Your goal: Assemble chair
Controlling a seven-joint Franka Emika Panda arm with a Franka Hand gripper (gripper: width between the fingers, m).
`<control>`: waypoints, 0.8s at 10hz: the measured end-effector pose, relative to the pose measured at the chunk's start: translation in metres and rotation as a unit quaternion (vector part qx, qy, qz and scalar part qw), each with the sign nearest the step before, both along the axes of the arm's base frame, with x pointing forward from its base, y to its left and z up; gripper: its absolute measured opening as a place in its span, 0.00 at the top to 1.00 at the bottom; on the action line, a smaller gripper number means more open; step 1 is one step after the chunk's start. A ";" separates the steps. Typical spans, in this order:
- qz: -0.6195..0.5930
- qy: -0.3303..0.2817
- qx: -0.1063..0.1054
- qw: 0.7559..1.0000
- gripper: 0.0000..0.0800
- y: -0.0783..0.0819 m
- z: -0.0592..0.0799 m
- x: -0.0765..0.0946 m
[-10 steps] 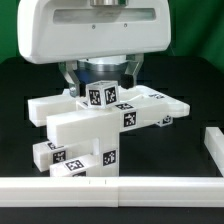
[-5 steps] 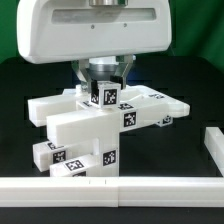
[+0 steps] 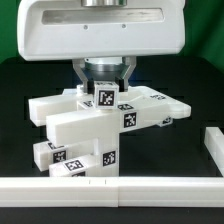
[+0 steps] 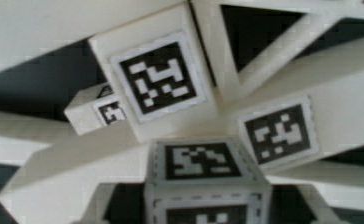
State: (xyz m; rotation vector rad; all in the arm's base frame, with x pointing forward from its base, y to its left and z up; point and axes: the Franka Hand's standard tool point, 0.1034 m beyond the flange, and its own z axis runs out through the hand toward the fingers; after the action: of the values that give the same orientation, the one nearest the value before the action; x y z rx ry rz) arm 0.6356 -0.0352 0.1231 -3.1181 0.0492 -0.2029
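My gripper is clenched on the small cube atop the chair. I'd move it slowly and squarely, so the cube neither slips nor drags the long blocks beneath.

A black table top spreads under everything, with a green backdrop behind it on the far side. A long plain white rail runs along the near edge, a seam showing about midway. A shorter white rail piece lies at the exterior view's right, just beyond the near rail.
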 end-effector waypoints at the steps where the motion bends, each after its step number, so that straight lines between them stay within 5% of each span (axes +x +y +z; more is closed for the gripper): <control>1: -0.051 0.001 0.007 0.999 0.64 0.001 0.000 0.000; 8: -0.327 0.004 0.052 0.943 0.64 0.003 -0.001 0.003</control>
State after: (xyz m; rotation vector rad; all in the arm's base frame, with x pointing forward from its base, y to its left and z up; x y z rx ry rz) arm 0.6384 -0.0321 0.1226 -2.8697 1.0577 -0.1825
